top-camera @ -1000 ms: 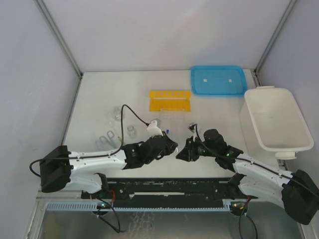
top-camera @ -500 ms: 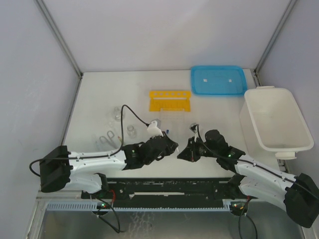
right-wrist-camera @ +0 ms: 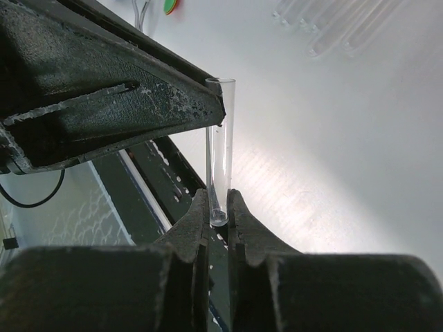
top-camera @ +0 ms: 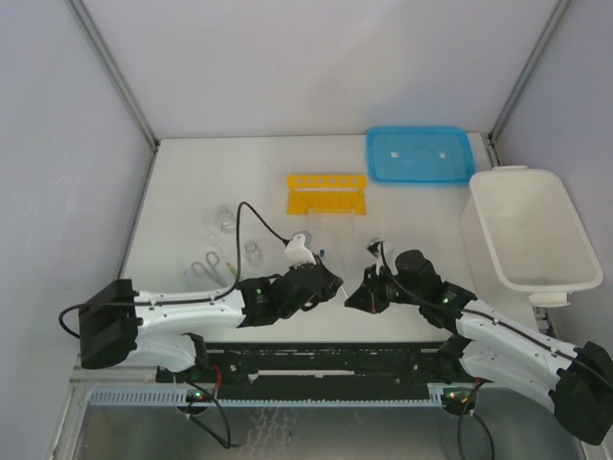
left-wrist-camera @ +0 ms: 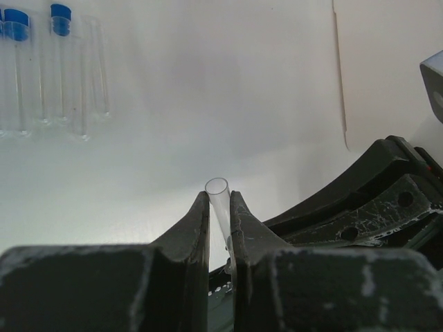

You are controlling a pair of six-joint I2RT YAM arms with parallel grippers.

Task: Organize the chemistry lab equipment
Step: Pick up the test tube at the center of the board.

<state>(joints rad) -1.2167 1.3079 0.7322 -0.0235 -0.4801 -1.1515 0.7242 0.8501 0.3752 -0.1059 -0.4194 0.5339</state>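
Both claws, left (left-wrist-camera: pixel 219 207) and right (right-wrist-camera: pixel 218 207), are clamped on one uncapped clear tube (right-wrist-camera: pixel 221 149).

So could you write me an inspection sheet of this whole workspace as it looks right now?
Surface: white table, no spills seen.
Job's things: yellow rack with no tubes seen in it; blue-capped tubes lying flat; glass vessels and metal tongs near the left edge; one uncapped tube held off the table.
Clutter: blue lid at the back; white tub on the right.
Grippers: left gripper shut on the uncapped tube near its open end; right gripper shut on its closed end.
Cables: black cable looping above the left arm.
Surroundings: pale walls, metal frame posts.
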